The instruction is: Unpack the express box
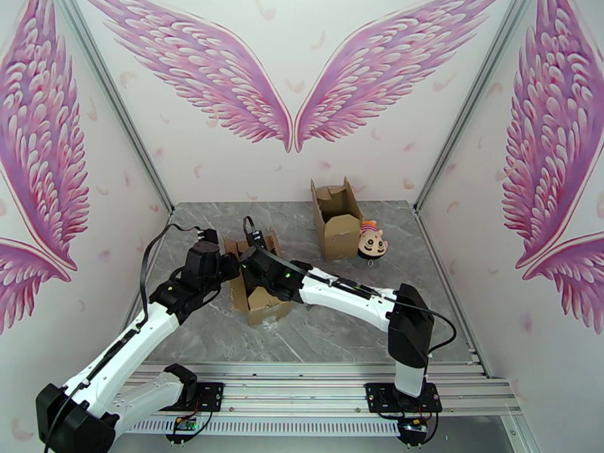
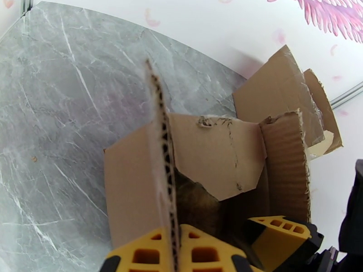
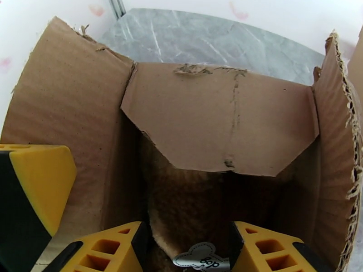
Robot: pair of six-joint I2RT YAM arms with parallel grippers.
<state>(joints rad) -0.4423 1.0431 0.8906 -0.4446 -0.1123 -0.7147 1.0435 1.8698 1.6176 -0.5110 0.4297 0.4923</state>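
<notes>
Two cardboard boxes stand on the table (image 1: 355, 334). The far box (image 1: 336, 220) is open, with a toy (image 1: 372, 239) just to its right. The near box (image 1: 260, 303), left of centre, has both arms at it.

Left gripper (image 2: 174, 252): fingers pressed together on the near box's side flap (image 2: 131, 191), which stands upright.

Right gripper (image 3: 190, 250): fingers spread inside the opening, one on each side of a brown furry thing (image 3: 190, 209) bearing a paper tag (image 3: 199, 260). No contact is evident.

Likely faults:
- A closure on fur or tag alone would slip.
- A lift may catch under the inner flap (image 3: 218, 119) that overhangs the opening.
- A tight fit could drag the light box upward and tear the pinched flap.
</notes>
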